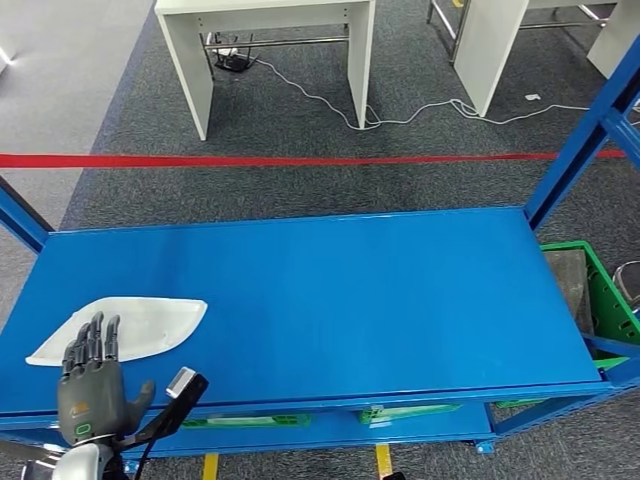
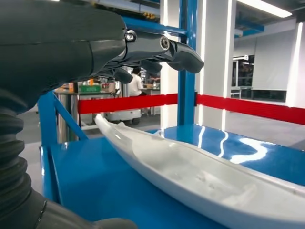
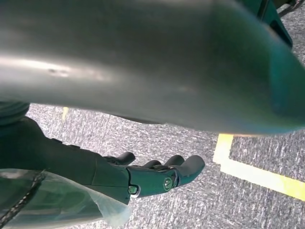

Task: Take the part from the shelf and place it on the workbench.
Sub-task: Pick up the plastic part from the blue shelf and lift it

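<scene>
A flat white moulded part lies on the left end of the blue shelf top. My left hand hovers at the shelf's front edge, its fingertips over the part's near rim, fingers straight and apart, holding nothing. In the left wrist view the part stretches out below the extended fingers, with a gap between them. My right hand hangs low over grey carpet, fingers loosely extended and empty.
Blue uprights frame the shelf at both ends. A green crate sits to the right of the shelf. White desks and cables stand beyond a red barrier tape. Yellow tape marks the carpet.
</scene>
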Robot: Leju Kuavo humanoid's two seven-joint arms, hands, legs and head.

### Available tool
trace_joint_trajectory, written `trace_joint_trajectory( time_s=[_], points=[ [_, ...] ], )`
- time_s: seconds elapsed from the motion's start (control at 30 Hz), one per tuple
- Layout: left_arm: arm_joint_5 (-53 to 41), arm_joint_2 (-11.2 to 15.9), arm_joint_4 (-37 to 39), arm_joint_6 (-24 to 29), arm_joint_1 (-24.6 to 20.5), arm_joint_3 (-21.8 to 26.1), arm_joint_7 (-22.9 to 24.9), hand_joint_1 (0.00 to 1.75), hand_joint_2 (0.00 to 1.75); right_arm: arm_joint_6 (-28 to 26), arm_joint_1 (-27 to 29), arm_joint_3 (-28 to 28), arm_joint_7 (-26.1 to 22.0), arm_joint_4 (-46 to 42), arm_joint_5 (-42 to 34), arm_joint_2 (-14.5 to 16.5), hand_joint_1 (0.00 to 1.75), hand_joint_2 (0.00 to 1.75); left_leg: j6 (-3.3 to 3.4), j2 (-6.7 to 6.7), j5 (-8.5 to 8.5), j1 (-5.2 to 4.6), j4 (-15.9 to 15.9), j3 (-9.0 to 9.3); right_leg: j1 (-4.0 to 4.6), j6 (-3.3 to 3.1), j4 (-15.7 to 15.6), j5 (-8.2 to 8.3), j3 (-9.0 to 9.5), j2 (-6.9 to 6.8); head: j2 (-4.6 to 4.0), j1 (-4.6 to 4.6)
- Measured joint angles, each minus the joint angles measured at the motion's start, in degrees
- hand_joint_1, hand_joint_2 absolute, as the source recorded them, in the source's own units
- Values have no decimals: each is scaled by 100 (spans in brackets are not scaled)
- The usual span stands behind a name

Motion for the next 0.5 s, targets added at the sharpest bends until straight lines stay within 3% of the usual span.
trace_joint_trajectory(
  time_s=[0.07,0.13,0.27,0.33,0.4,0.43,0.47,0.5],
  points=[
    [0,-72,51,26,-59,31,-36,0,175,-2,-2,-1,-1,0,14,0,0,0,31,0,370,-4,-756,340,13,25,14,-13,8,10,0,-1],
    [0,-132,82,41,-98,50,-51,0,175,-3,-5,-1,-2,0,21,0,0,0,90,-2,459,-22,-1165,502,30,77,34,-18,-23,16,0,7],
    [5,-210,122,54,-125,90,-64,0,175,-8,-7,-1,-1,0,38,0,0,0,234,0,461,-23,-1248,498,19,207,132,-94,-107,13,0,17],
    [40,-263,148,70,-146,138,-82,0,175,-7,-9,-1,7,0,53,0,0,0,291,12,478,-7,-1272,501,10,252,643,-394,-358,12,0,41],
    [103,-320,241,96,-159,250,-118,0,175,6,-4,-1,25,0,83,0,0,0,313,24,477,-11,-1270,494,7,278,1424,-724,-736,10,0,58],
    [138,-343,315,117,-167,329,-149,0,175,16,0,-1,46,0,105,0,0,0,315,29,475,-13,-1269,494,6,284,1657,-770,-855,10,0,57],
    [172,-365,403,146,-182,420,-192,0,175,28,4,-1,67,0,129,0,0,0,315,30,475,-14,-1268,497,5,284,1683,-706,-876,9,0,60],
    [200,-387,501,182,-205,516,-249,0,175,36,5,-1,87,0,154,0,0,0,312,27,473,-14,-1268,504,3,275,1448,-528,-767,8,0,59]
  ],
)
